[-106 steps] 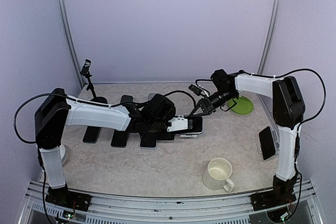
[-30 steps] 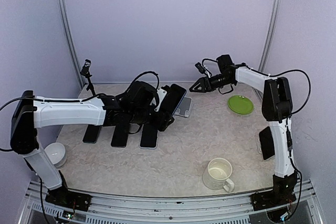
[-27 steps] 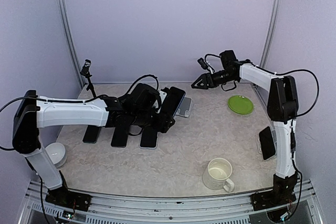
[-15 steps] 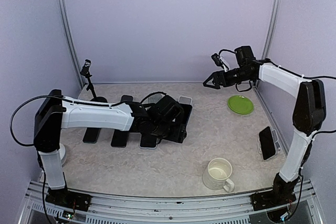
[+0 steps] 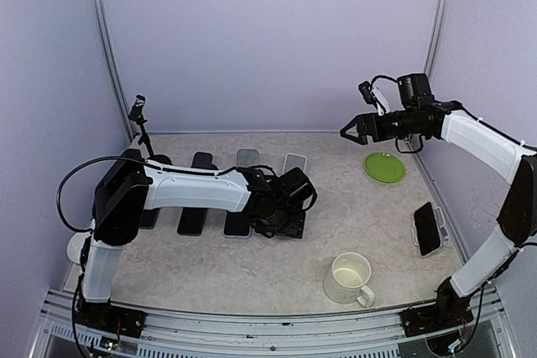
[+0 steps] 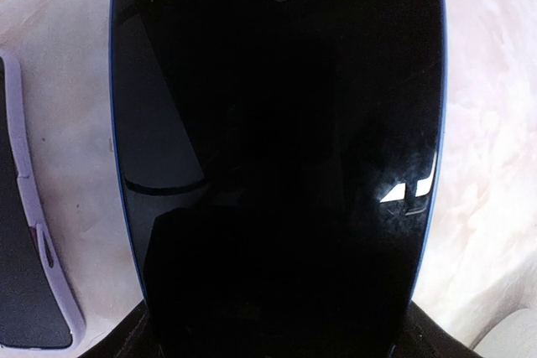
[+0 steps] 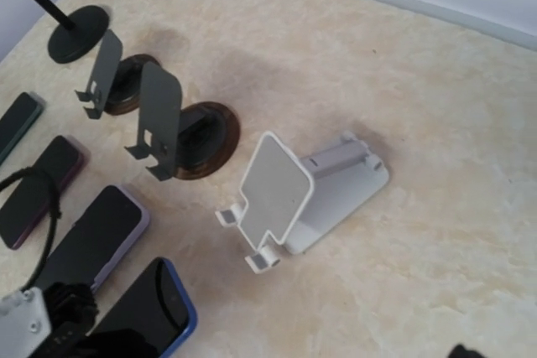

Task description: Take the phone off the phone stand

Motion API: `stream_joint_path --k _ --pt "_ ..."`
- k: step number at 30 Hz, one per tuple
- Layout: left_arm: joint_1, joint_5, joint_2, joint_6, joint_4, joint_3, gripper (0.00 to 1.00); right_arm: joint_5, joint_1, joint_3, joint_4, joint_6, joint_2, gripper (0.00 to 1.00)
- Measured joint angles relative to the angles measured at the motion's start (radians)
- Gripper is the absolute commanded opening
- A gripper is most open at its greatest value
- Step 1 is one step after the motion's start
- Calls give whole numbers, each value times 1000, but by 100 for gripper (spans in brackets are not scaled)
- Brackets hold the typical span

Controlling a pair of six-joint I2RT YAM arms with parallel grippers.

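Observation:
The phone (image 6: pixel 277 140), a black screen with a blue edge, fills the left wrist view. My left gripper (image 5: pixel 278 212) is shut on its near end, with dark fingers (image 6: pixel 126 343) flanking its lower corners. It lies flat and low at the table, just right of a row of phones (image 5: pixel 237 224). Behind it stands the white phone stand (image 7: pixel 285 194), with nothing on it. My right gripper (image 5: pixel 351 130) hangs open in the air at the back right, apart from everything.
Two dark stands (image 7: pixel 159 119) and a thin black pole stand (image 7: pixel 75 35) sit left of the white one. A lilac-cased phone (image 6: pixel 21 291) lies beside the held phone. A green plate (image 5: pixel 384 167), a mug (image 5: pixel 349 278) and a propped phone (image 5: pixel 426 228) are on the right.
My left gripper carried the phone from up near the white stand forward and down to the table beside the row. The right arm rose and drew back to the right, its jaws widening.

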Motion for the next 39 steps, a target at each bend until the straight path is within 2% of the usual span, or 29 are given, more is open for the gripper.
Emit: stream_joint_path --k 8,13,19,21,23,24,34,39 --pt "10 7 77 -54 -61 92 52 37 0 -80 -16 30 -83 96" --pt "19 22 102 -88 -91 110 65 39 -2 -110 -20 52 -136 97" --pt "18 24 126 -100 -116 154 72 47 -3 -142 -32 83 -164 97" --pt "16 24 131 -104 -122 164 80 51 -5 -167 -37 101 -183 97" --pt "15 32 132 -111 -123 166 94 53 -7 -187 -45 116 -202 98" --pt "14 35 132 -116 -122 166 98 53 -8 -197 -48 126 -212 98" --pt "13 49 129 -132 -112 170 99 82 -24 -281 -80 206 -298 98" --pt "16 44 99 -116 -93 150 99 84 -98 -340 -114 259 -360 98"
